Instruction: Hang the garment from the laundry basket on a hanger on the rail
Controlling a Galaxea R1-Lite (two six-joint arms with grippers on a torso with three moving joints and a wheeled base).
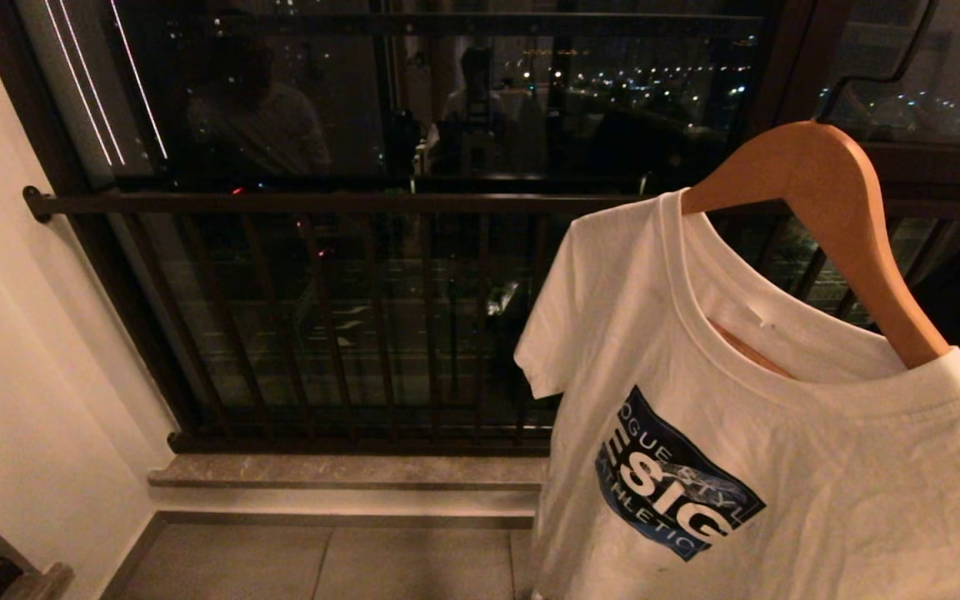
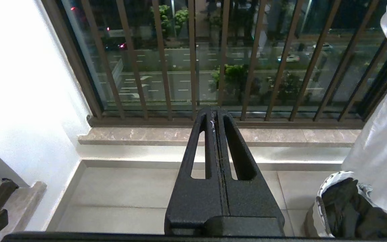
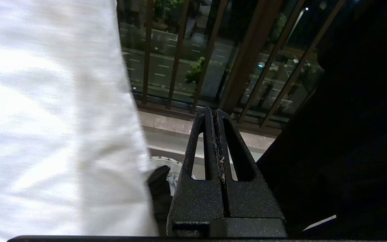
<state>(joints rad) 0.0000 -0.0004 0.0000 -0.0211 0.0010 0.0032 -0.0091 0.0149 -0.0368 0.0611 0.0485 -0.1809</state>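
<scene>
One white T-shirt (image 1: 747, 450) hangs on one wooden hanger (image 1: 830, 217), whose dark hook runs up out of the head view at the top right; what it hangs from is not in view. The shirt's chest print is a blue and black panel with white lettering, partly creased: "ESIG" in large letters, "ATHLETIC" below and "OGUE STYL" above. Both hanger arms show in the neck opening.

One basket (image 2: 328, 201), white with a black zigzag rim, stands on the tiled floor (image 2: 119, 195) beneath the shirt's hem, dark cloth inside it. Behind runs a window railing (image 1: 322, 202) of brown bars above a stone sill (image 2: 180, 134).

Two grippers: the left gripper (image 2: 216, 116) and the right gripper (image 3: 213, 116) each have their fingers pressed together, holding nothing, both clear of the shirt.
</scene>
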